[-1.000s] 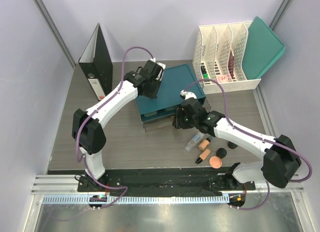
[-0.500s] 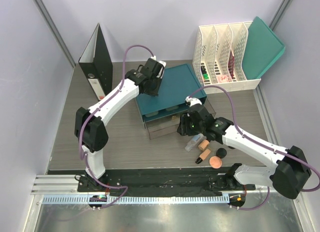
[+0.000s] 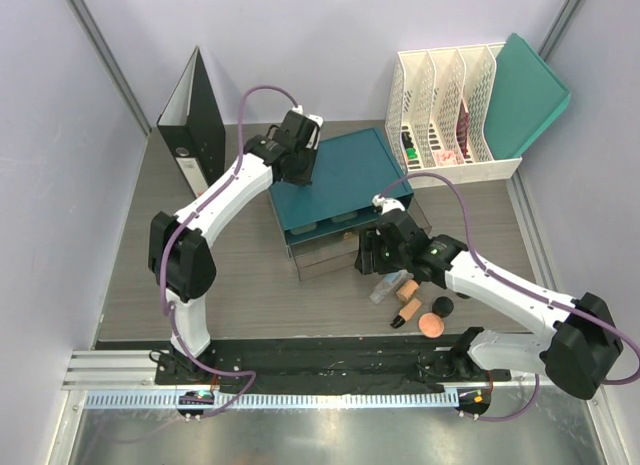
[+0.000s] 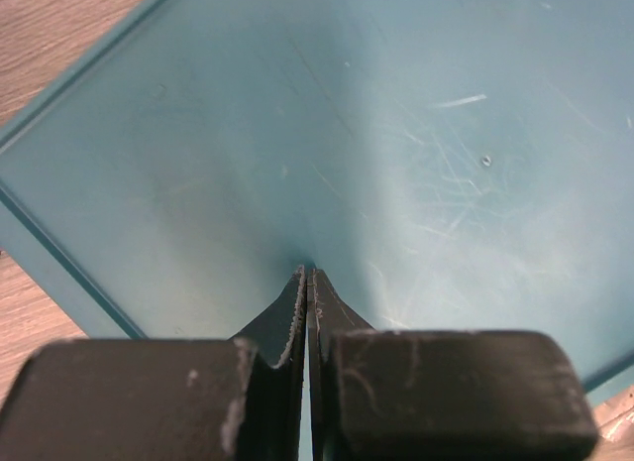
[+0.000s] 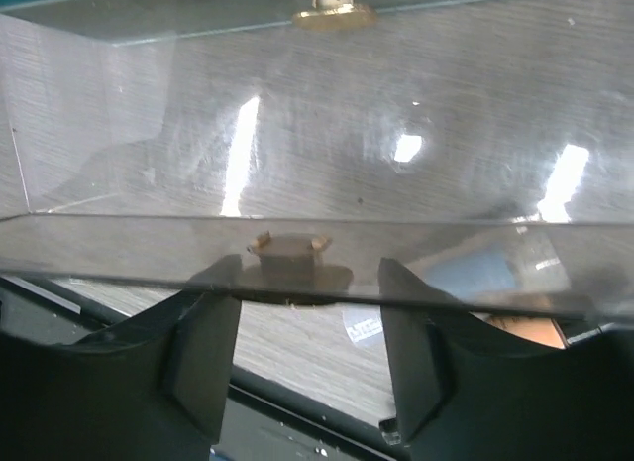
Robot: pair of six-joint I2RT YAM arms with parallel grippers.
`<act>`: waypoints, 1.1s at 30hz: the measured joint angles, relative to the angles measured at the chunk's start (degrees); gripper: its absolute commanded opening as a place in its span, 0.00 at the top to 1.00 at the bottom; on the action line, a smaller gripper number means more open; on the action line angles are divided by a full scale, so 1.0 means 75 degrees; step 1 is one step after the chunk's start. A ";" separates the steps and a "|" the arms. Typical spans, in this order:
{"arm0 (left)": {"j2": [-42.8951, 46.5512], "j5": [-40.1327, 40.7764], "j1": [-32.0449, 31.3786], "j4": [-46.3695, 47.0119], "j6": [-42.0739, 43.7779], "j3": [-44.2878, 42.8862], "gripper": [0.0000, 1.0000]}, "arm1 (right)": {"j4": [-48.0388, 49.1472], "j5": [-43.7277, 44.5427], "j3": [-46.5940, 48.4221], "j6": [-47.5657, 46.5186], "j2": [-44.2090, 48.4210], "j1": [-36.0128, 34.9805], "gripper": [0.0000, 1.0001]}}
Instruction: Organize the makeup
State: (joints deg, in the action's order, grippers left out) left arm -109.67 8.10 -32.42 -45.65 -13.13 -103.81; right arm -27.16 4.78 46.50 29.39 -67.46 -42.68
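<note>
**Top view**
- The box (image 3: 350,175) sits mid-table (image 3: 130,285). Its lower drawer (image 3: 325,260) stands out from the box front.
- You have the left gripper (image 3: 297,172) on the box lid near its back left corner. From here you cannot tell how its jaws stand.
- You have the right gripper (image 3: 366,253) at the drawer front. Its jaws are hidden from above.
- The makeup lies on the table in a loose cluster, right of the drawer and under the right arm:
  - The bottle (image 3: 384,286) lies on its side just beside the tube (image 3: 407,287).
  - The second tube (image 3: 404,313) lies nearer you.
  - The jar (image 3: 442,305) is to the right of the tubes.
  - The disc (image 3: 432,326) is closest to the arm bases.
- None of the makeup is in the drawer.
- The binder (image 3: 190,125) stands at back left and the rack (image 3: 450,115) at back right.

**Left wrist**
- The left gripper (image 4: 307,273) has its jaws pressed together with nothing between them.
- The tips touch the scratched lid of the box (image 4: 416,114).
- Bare table (image 4: 40,25) shows past the lid's edge.

**Right wrist**
- The right gripper (image 5: 307,288) has its jaws spread.
- One finger stands on each side of the knob (image 5: 288,253), with a gap on each side.
- The clear drawer (image 5: 416,114) fills the view and nothing lies on its floor.
</note>
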 measured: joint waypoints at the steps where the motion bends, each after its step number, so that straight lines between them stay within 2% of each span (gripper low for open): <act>1: -0.0012 -0.0020 0.0032 0.0020 0.0000 -0.0009 1.00 | -0.0096 0.0009 0.0000 0.0006 0.0052 0.0006 0.37; 9: -0.0015 -0.0169 0.0128 0.0070 0.0015 -0.0029 1.00 | -0.1209 0.0169 -0.0003 0.0012 0.1110 0.0023 0.27; 21: -0.0003 -0.0903 0.0251 -0.0632 0.0265 -0.0347 1.00 | -0.2451 0.0347 0.0309 0.0082 0.2221 0.0023 0.32; 23: 0.0055 -0.1151 0.0274 -0.0813 0.0294 -0.0350 1.00 | -0.2527 0.0548 0.0659 0.0073 0.2229 0.0023 0.41; 26: 0.0181 -0.1422 0.0277 -0.1052 0.0344 -0.0274 1.00 | -0.2550 0.0886 0.1271 0.0009 0.2095 0.0023 0.69; 27: 0.0254 -0.1501 0.0277 -0.1125 0.0353 -0.0210 1.00 | -0.2521 0.1005 0.1486 -0.0012 0.1976 0.0023 0.83; 30: 0.0536 -0.1679 0.0277 -0.1274 0.0379 0.0026 1.00 | -0.2299 0.1314 0.1947 -0.0073 0.1480 0.0026 0.99; 33: 0.0883 -0.1961 0.0274 -0.1323 0.0382 0.0192 0.98 | -0.1990 0.1463 0.2197 -0.0140 0.0653 0.0041 0.99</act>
State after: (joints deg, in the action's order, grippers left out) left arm -103.04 -6.61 -30.37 -55.57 -10.26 -102.37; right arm -42.09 15.75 62.98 28.34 -62.57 -42.37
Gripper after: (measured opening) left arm 0.003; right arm 0.024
